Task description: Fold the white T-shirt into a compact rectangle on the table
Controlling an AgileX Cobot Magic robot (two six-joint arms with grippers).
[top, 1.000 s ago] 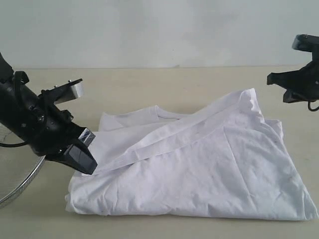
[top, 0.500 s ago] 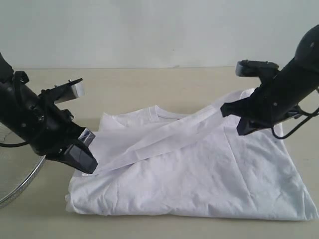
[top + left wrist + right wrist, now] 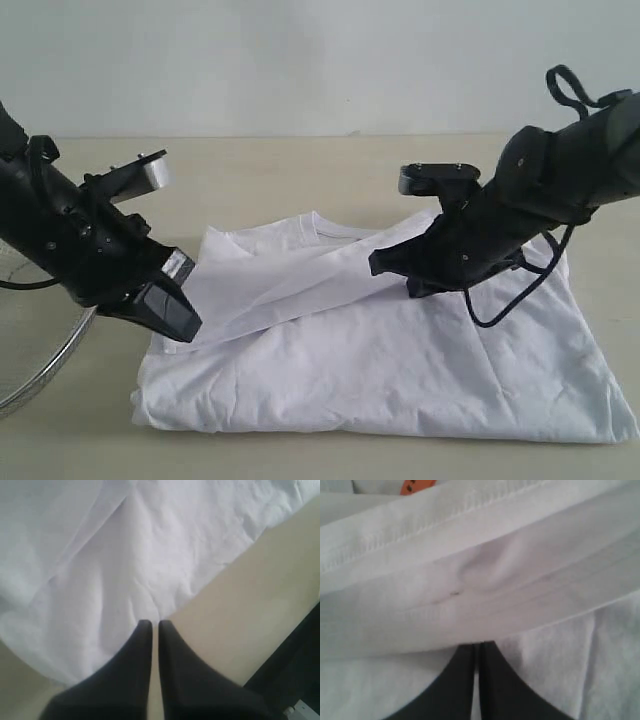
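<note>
Cloth nearest: the white T-shirt (image 3: 400, 370) lies partly folded on the bench (image 3: 300, 170). At its left edge the left hand (image 3: 185, 325) is pressed together, and a raised fold runs from its tip. Farther back the right hand (image 3: 385, 265), also pressed together, has its tips hidden beneath that hemmed fold, near the collar (image 3: 318, 222).

No legible text, brand, number or sign appears in any view. In the exterior view, the white T-shirt (image 3: 400, 345) presents plain white fabric only, with no print showing. In the right wrist view, an orange neck tag (image 3: 417, 485) is partly visible on the shirt. It carries small dark marks, but these are cropped and too blurred to read.
</note>
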